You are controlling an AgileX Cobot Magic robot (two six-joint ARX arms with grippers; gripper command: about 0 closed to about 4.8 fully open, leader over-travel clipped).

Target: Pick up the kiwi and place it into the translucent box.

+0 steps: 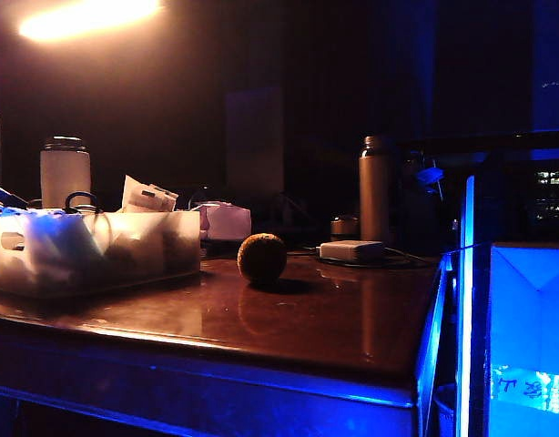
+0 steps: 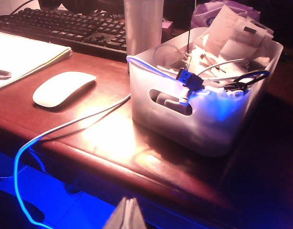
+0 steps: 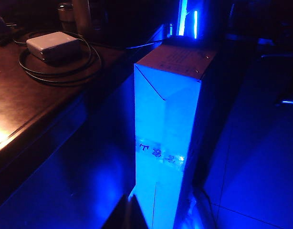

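Note:
The kiwi (image 1: 262, 259), round, brown and fuzzy, rests on the dark wooden table (image 1: 334, 319) near its middle, just right of the translucent box (image 1: 88, 250). That frosted bin, also in the left wrist view as the translucent box (image 2: 204, 119), is stuffed with cables, papers and scissors. My left gripper (image 2: 127, 212) is shut, its tips pressed together, higher than the table's front edge and well short of the box. My right gripper (image 3: 129, 205) is shut too, low beside a blue-lit carton (image 3: 168, 143), off the table. Neither arm shows in the exterior view.
A white tumbler (image 1: 65, 170) stands behind the box, a tall flask (image 1: 374, 188) at the back right, a white power adapter (image 1: 351, 250) with its cord beside it. A white mouse (image 2: 63, 88), a keyboard (image 2: 65, 26), a notebook (image 2: 22, 55) and a loose cable (image 2: 65, 126) lie left of the box.

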